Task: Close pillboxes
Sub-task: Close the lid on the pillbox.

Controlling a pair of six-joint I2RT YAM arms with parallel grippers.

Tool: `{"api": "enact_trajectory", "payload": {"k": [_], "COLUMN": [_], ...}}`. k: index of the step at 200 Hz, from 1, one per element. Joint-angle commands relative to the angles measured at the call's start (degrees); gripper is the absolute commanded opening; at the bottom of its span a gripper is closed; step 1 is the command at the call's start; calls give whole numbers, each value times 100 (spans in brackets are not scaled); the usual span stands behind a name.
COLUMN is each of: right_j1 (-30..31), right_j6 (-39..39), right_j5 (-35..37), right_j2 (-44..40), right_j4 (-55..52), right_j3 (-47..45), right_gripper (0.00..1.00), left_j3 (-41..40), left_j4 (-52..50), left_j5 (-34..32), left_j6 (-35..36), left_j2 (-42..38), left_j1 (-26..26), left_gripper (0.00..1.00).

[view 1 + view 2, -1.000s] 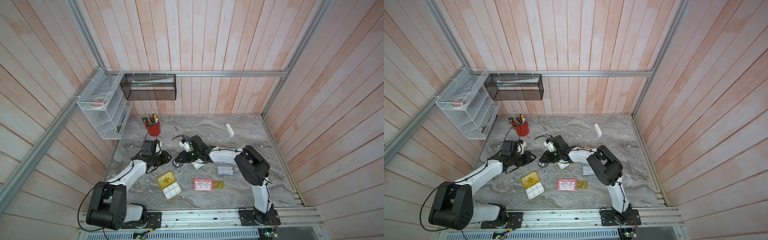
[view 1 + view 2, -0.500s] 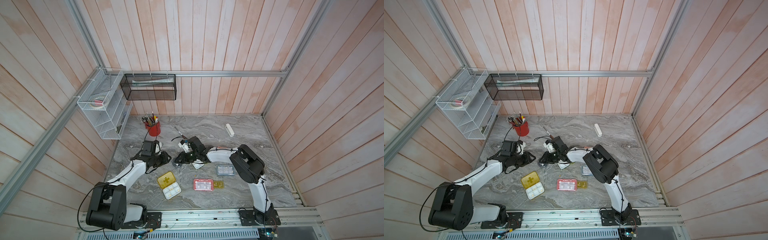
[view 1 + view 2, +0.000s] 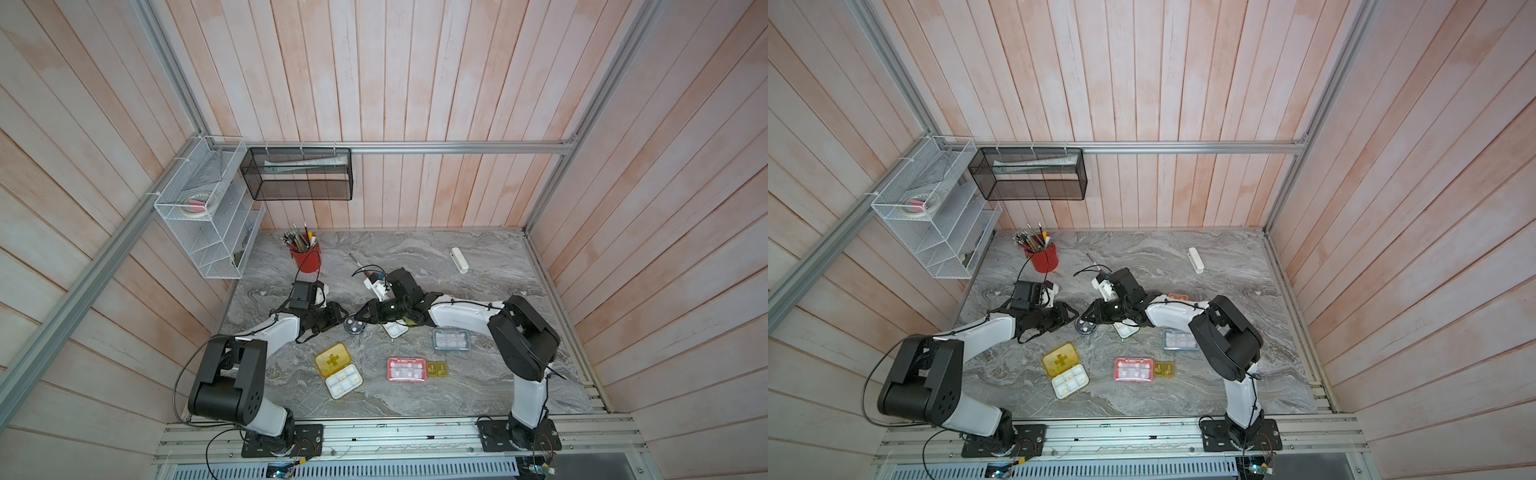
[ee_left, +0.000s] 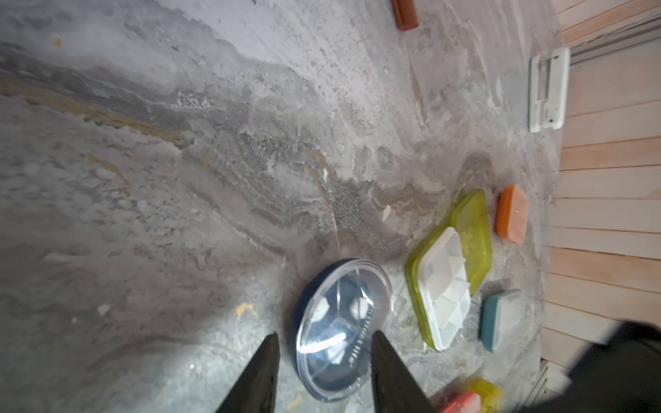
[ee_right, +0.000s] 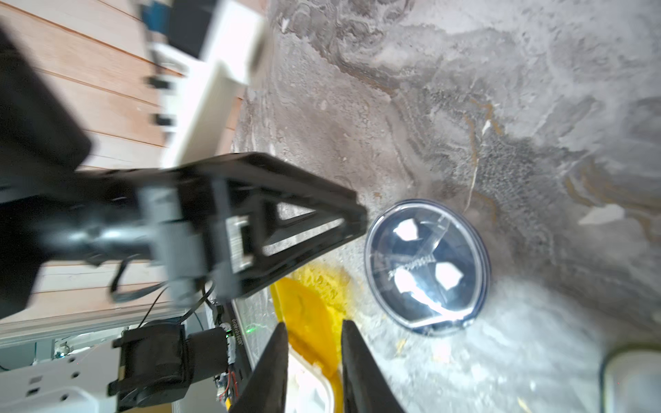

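Nearest the robot's bases, the yellow pillbox [image 3: 332, 360] lies with its cross-marked lid folded back flat beside its white tray. Toward the right arm's side on the grey marbled surface [image 3: 478, 386] sit the pink pillbox [image 3: 406, 369] and, just beside it, the small amber pillbox [image 3: 437, 369]. Whether their lids are down I cannot tell. A little further in is the blue-grey pillbox [image 3: 451, 338], near the right arm.

Beyond that, mid-surface, the dark round pillbox [image 3: 354, 327] lies flat with a clear lid over white pills, and both tools meet at it. The left tool [image 4: 323, 334] has its jaws apart, tips at the round box's rim, gripping nothing. The right tool [image 5: 314, 323] shows a narrow, empty gap between its jaws and hangs just beside the same box.

The lime-green pillbox [image 4: 472, 232] lies unclosed, mostly under the right arm in both top views. The orange square pillbox [image 3: 1178, 296] sits just behind that arm. Farthest off stand the red cup [image 3: 306, 257] of pens and the white bar [image 3: 459, 259].
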Motion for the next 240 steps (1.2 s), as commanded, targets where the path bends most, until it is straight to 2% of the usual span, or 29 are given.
{"api": "enact_trajectory", "payload": {"k": [1, 49, 138, 240], "right_j1": [-20, -36, -56, -53], "right_j6": [20, -6, 3, 93], "right_j5": [179, 319, 300, 244], "right_j2": [-354, -686, -546, -386], "right_j4": [-20, -105, -96, 79], "right_j3": [-347, -727, -660, -699], "right_gripper": [33, 40, 41, 42], "left_j3": [266, 416, 30, -491], "left_j4": [522, 551, 719, 720], "left_j5": [246, 211, 362, 524], "left_j6": [-62, -6, -32, -99], "left_j2": [363, 660, 765, 135], "left_j1": [29, 28, 29, 25], "left_gripper": [46, 46, 41, 40]}}
